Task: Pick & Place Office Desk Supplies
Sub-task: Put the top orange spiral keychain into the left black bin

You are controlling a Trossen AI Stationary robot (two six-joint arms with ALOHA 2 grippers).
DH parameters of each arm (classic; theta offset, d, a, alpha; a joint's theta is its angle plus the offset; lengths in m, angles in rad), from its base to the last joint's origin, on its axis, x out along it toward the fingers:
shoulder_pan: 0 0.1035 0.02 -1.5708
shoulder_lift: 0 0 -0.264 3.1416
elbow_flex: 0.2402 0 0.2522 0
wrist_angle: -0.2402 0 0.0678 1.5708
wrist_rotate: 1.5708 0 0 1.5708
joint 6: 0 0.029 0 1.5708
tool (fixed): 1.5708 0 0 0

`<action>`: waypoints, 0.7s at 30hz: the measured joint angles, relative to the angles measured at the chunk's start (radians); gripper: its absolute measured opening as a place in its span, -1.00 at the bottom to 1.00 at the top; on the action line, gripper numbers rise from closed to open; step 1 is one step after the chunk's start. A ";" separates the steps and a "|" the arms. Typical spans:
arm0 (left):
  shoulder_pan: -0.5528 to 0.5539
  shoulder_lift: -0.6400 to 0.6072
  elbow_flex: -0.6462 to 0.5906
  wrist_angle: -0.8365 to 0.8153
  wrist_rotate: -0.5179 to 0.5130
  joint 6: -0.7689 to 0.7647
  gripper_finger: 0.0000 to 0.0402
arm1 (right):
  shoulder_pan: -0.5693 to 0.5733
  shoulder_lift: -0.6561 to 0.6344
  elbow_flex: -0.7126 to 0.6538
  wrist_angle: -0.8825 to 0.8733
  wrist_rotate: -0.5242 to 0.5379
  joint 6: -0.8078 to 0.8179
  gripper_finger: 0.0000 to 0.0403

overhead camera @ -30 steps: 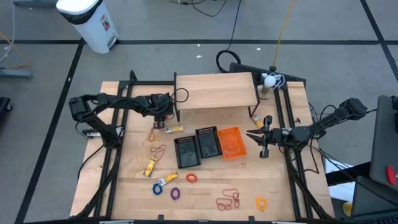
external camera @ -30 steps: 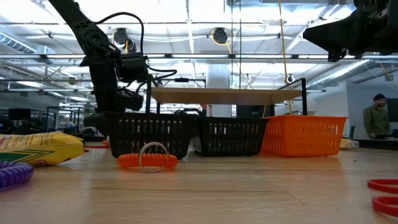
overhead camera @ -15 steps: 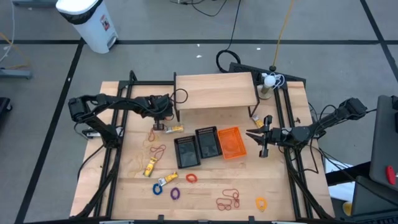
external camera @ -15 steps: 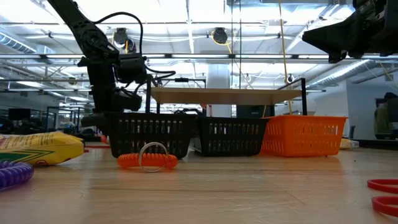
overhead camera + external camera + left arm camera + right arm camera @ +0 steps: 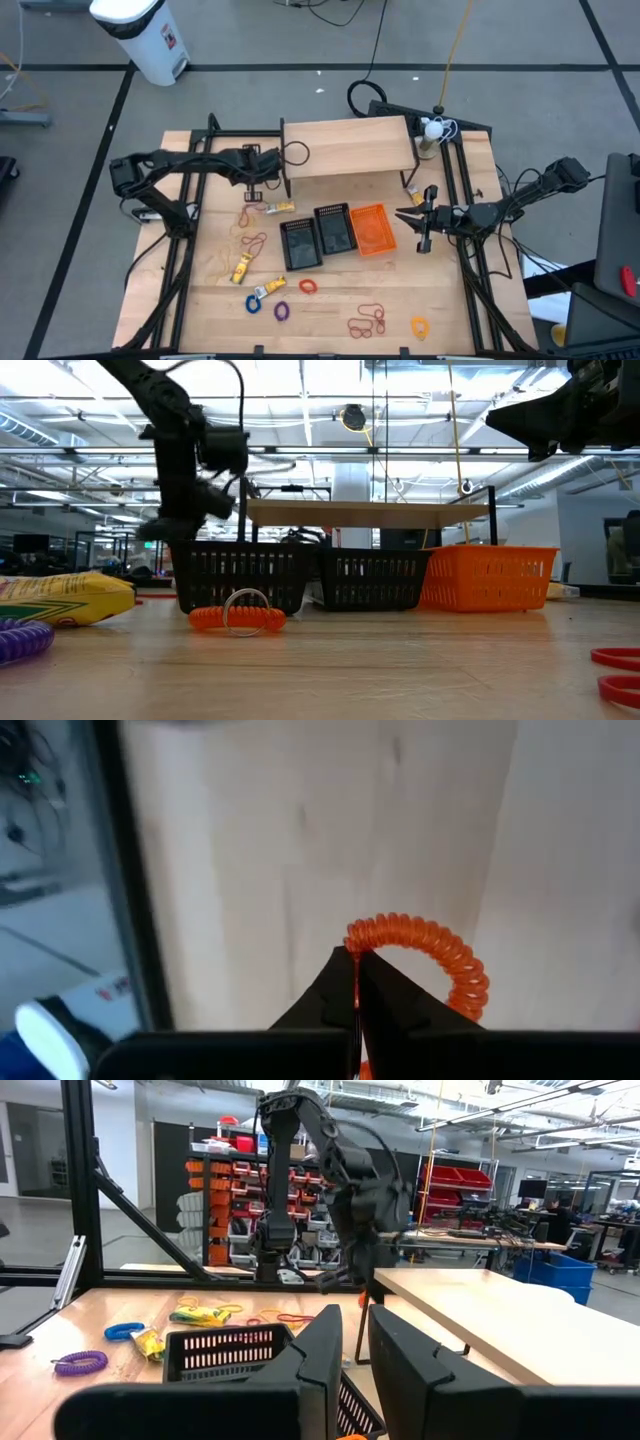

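The office desk supplies lie loose on the wooden table: yellow packs (image 5: 280,208) (image 5: 240,268), red elastic loops (image 5: 255,242) (image 5: 366,322), a blue ring (image 5: 253,303), a purple coil (image 5: 281,311), and an orange coil (image 5: 237,618). My left gripper (image 5: 355,958) hangs above the far left of the table (image 5: 258,188), shut on another orange coil ring (image 5: 430,948). My right gripper (image 5: 418,224) waits in the air at the right; a narrow gap between its fingers (image 5: 355,1350) holds nothing. My left gripper pinches the orange coil ring at one spot on its loop (image 5: 352,942) between its two fingertips. The fingers slant steeply down from above. The rest of the ring curves out beyond the tips, lifted clear of the table.
Two black baskets (image 5: 298,243) (image 5: 335,228) and an orange basket (image 5: 370,228) stand side by side mid-table. A raised wooden shelf (image 5: 348,145) spans the far side, close to my left gripper. Black frame rails (image 5: 180,260) run along both table sides.
My left gripper has risen from the table beside the far yellow pack and drawn slightly toward the far edge, tipping less steeply. My right arm has kept still.
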 joint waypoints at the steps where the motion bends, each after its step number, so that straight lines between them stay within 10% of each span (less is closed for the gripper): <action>1: -0.006 -0.012 0.015 -0.013 -0.002 -0.006 -1.00 | 0.000 0.000 0.000 0.000 0.000 0.000 -0.78; 21: -0.346 -0.371 0.321 -0.327 -0.033 -0.401 -1.00 | 0.000 0.000 0.000 0.000 0.000 0.000 -0.78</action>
